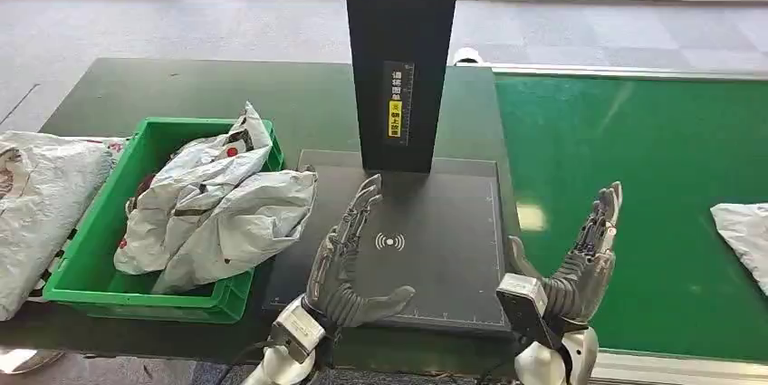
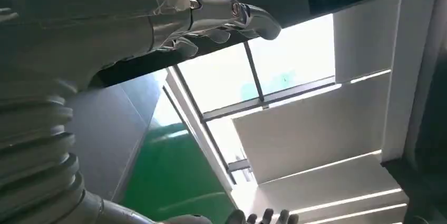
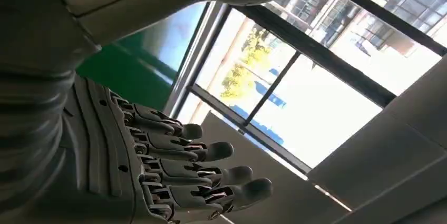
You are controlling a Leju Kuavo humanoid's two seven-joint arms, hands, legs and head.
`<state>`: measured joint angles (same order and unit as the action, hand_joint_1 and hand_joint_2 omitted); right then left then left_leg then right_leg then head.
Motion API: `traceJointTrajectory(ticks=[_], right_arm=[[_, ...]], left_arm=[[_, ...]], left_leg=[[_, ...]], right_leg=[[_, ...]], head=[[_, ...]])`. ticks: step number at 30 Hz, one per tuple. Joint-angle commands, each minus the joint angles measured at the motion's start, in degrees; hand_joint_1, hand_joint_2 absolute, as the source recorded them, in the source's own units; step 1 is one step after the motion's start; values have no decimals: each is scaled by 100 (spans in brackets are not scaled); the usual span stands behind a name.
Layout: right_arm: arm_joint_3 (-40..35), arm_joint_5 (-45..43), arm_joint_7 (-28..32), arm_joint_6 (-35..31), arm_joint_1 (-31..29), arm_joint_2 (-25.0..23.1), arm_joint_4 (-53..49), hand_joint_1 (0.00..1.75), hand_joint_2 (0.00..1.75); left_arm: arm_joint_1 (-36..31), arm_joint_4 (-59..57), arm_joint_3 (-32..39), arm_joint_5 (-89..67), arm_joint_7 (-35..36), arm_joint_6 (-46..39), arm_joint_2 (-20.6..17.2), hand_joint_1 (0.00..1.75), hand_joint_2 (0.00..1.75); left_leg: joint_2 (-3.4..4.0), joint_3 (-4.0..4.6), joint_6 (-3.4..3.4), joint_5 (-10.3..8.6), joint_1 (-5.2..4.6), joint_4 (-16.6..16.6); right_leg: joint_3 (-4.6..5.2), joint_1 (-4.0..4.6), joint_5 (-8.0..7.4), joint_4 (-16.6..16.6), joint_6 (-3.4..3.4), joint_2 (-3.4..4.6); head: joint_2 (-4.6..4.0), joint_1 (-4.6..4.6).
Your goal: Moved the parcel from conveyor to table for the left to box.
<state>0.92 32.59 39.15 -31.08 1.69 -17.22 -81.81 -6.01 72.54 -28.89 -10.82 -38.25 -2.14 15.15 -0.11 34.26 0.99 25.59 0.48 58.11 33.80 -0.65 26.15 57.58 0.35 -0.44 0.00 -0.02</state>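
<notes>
A white parcel (image 1: 744, 240) lies on the green conveyor (image 1: 634, 186) at the far right edge, partly cut off. My right hand (image 1: 584, 263) is raised above the conveyor's near left corner, fingers straight and side by side, holding nothing; the right wrist view shows its fingers (image 3: 179, 171) parallel. My left hand (image 1: 349, 263) hovers over the dark scanner pad (image 1: 444, 222), open and empty, thumb out. The green box (image 1: 100, 258) on the left holds several grey-white parcels (image 1: 217, 204).
A black scanner column (image 1: 401, 50) stands behind the pad. More grey bags (image 1: 36, 204) lie left of the green box on the dark table (image 1: 181, 86). The conveyor belt between my right hand and the parcel is bare green.
</notes>
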Motion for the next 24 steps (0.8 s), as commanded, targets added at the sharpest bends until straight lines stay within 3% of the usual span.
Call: traceJointTrajectory(ticks=[1, 6, 12, 23, 24], right_arm=[[-166, 132, -121, -88, -165, 122, 364, 0, 175], [288, 1462, -834, -892, -541, 318, 1151, 0, 175], [2599, 3866, -1025, -892, -1163, -38, 1074, 0, 175], [2599, 3866, -1025, -892, -1163, -38, 1074, 0, 175], [2846, 4194, -1091, -892, -1220, -117, 939, 0, 175]], left_arm=[[-57, -351, 350, -34, -175, 22, 25, 0, 175], [-78, -531, 665, -23, -175, -8, 136, 0, 175], [-93, -660, 763, -279, -175, -125, 228, 0, 175], [-93, -660, 763, -279, -175, -125, 228, 0, 175], [-99, -677, 764, -322, -175, -167, 240, 0, 175]], left_leg=[[10, -15, -2, 1, -2, -10], [17, -26, -4, -2, 1, -20], [-7, -12, -5, -5, -6, -10], [-1, -10, -2, 0, -2, -3], [1, -18, -3, -1, -1, -10]], right_leg=[[-11, -2, -2, -8, -2, 11], [-22, 1, -9, -23, -1, 19], [-11, -6, -2, -9, 2, -6], [-8, -3, -2, -6, 0, 2], [-15, -2, -4, -13, -1, 4]], head=[[0, 0], [0, 2], [0, 2], [0, 2], [0, 2]])
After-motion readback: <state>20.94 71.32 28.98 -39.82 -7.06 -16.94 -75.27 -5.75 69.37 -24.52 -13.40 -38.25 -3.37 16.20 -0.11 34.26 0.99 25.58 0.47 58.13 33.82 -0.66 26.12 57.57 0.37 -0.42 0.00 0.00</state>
